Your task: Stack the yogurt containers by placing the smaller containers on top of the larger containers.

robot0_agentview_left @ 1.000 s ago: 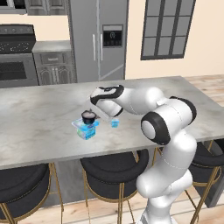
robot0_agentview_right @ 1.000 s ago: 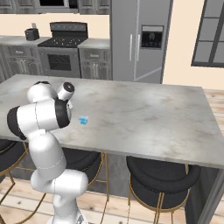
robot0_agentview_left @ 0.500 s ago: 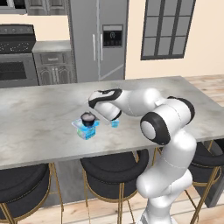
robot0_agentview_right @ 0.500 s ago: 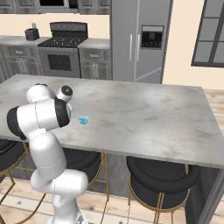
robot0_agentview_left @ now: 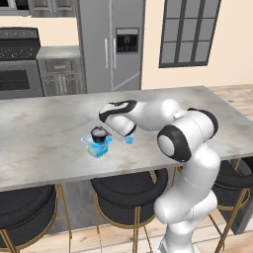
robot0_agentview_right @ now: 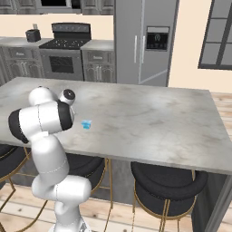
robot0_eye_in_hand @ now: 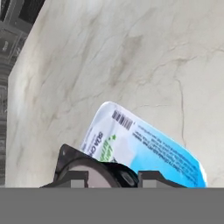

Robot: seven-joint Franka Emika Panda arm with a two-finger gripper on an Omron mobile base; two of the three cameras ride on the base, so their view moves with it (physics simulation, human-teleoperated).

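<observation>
Label on pack: the blue boxy pack (robot0_eye_in_hand: 148, 144) is showing a white lid with a barcode near one corner, lines of small print and some green and blue lettering, mostly too blurred to read.
Black cup: the small black round cup (robot0_agentview_left: 98, 134) with a pale top is sitting on top of the pack (robot0_agentview_left: 96, 147), upright, roughly centred.
Claw: the gripper (robot0_agentview_left: 105, 129) is reaching in from the right with its jaws nearly shut around the black cup; in the hand view the cup (robot0_eye_in_hand: 87, 175) is lying between the fingertips (robot0_eye_in_hand: 79, 178).
Light-blue cup: the tiny light-blue cup (robot0_agentview_left: 129, 140) is standing on the counter just right of the pack, apart from it, under the forearm; it is also showing in the right base view (robot0_agentview_right: 86, 124).
Edges: the pack is resting nearer the front edge of the marble counter (robot0_agentview_left: 44, 123) than the back.
Open room: bare counter is stretching left and behind the pack.
Beyond: a steel fridge (robot0_agentview_left: 109, 44) and a stove (robot0_agentview_left: 20, 62) are standing along the far wall.
</observation>
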